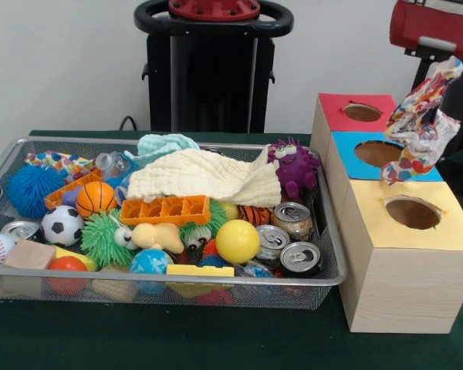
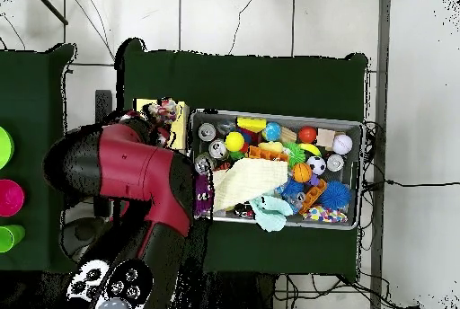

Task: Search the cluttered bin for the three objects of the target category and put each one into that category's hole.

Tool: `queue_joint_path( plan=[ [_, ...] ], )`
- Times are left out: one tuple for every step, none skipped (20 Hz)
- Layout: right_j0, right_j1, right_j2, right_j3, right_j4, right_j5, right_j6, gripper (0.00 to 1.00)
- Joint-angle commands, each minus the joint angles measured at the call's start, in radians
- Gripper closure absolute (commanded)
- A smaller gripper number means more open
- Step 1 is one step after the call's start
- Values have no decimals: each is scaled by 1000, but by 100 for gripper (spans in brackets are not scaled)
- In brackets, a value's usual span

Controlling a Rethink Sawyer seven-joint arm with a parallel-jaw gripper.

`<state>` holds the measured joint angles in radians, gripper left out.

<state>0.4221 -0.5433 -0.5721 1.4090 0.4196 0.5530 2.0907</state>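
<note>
Wrapper (image 1: pixel 420 123) hangs gripped in your pincer (image 1: pixel 446 71), just above and beside the yellow box's hole (image 1: pixel 413 213); shift toward it.

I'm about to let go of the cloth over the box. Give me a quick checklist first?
1. Patterned cloth lifted clear of the bin: ok.
2. Cloth centred over one hole: not ok; its lower end hangs at the border between blue hole and yellow hole.
3. All holes unblocked, including red hole: ok.
4. Secure hold on the cloth: ok.
5. Cream cloth reachable on top: ok.
</note>
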Motion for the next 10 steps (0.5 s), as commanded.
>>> queue_joint_path(
  plan=[
    [2, 72, 30, 23, 19, -82, 284, 100],
    [6, 76, 27, 25, 20, -93, 287, 100],
    [12, 78, 18, 28, 21, -108, 290, 100],
    [17, 83, 11, 31, 23, -122, 295, 100],
    [23, 88, 5, 34, 25, -135, 299, 100],
    [27, 93, 5, 40, 30, -151, 304, 100],
    [31, 97, 3, 48, 35, -167, 309, 100],
    [37, 105, -4, 49, 37, -183, 314, 100],
    [40, 109, -7, 53, 42, -192, 316, 100],
    [43, 114, -10, 56, 47, -202, 319, 100]
  ],
)
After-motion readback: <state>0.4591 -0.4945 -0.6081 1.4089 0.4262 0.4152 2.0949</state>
